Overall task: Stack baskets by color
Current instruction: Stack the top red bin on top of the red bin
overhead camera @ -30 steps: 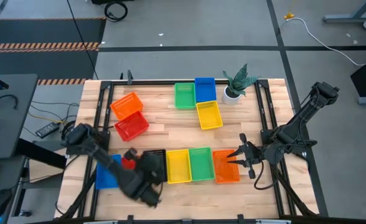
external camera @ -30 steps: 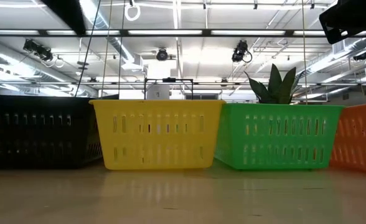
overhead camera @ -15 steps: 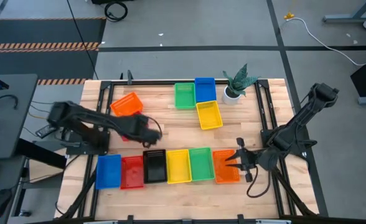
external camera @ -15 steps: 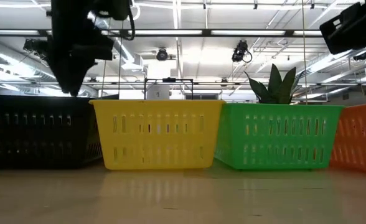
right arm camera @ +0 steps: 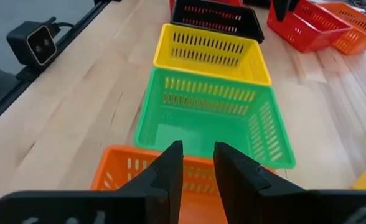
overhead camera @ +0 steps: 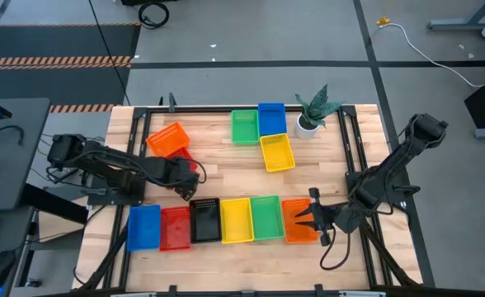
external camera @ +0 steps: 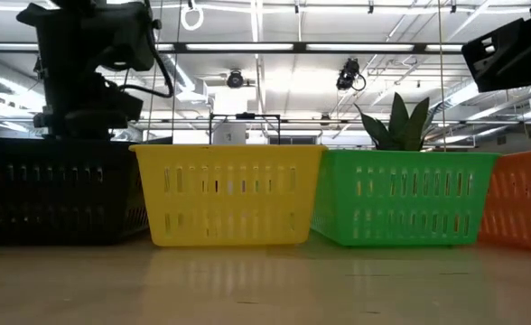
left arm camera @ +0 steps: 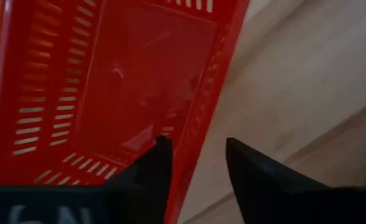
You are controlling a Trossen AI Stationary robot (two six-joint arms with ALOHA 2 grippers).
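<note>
Red basket (left arm camera: 127,81) now straddled by L gripper (left arm camera: 195,155), repositioned.

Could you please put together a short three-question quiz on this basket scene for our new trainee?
1. True or false: the front row holds six baskets side by side.
2. Which basket does the left hand straddle the wall of? A) red basket B) blue basket C) black basket
3. Fill in: the right hand is at the ____ basket at the row's right end.

Key: 1 true; 2 A; 3 orange.
</note>
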